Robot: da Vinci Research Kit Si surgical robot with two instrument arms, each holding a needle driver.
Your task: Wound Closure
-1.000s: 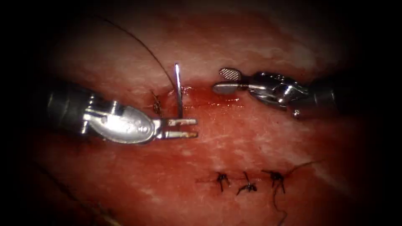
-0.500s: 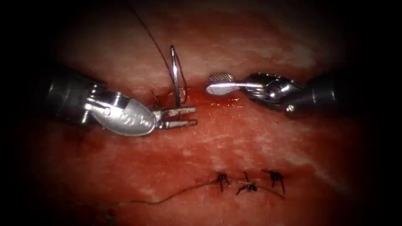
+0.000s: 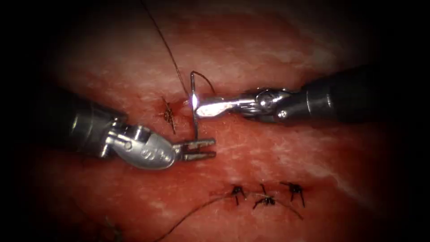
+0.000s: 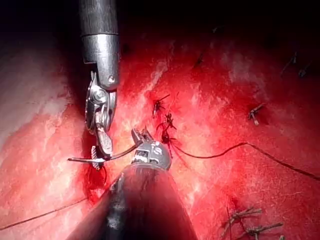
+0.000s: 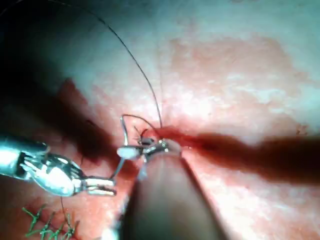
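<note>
With the thin curved steel needle [image 3: 195, 125] held only by the left one, your two tools meet at the centre of the endoscope view. Your left silver needle driver [image 3: 199, 149], entering from 9 o'clock, has its jaws clenched on the lower end of the needle, the end away from the thread. Your right needle driver [image 3: 197, 106], entering from 3 o'clock, has its jaws open around the needle higher up its curve, just below the threaded end.

The needle stands nearly upright, pointing toward 12 o'clock, above the dark red cut [image 5: 225, 142], and appears free of the pale pink and red tissue [image 3: 268, 152]. From its upper end the fine dark thread [image 3: 165, 42] makes a small loop toward 3 o'clock; a long strand runs from the cut off toward 11 o'clock.

A dark tied stitch [image 3: 169, 114] sits just beside the needle, toward 9 o'clock. Red fluid [image 3: 226, 123] wets the tissue beneath your right tool. Three dark knots [image 3: 265, 200] lie in a row toward 5 o'clock, well apart from both tools, with a loose strand [image 3: 192, 210] trailing from them toward 7 o'clock.
</note>
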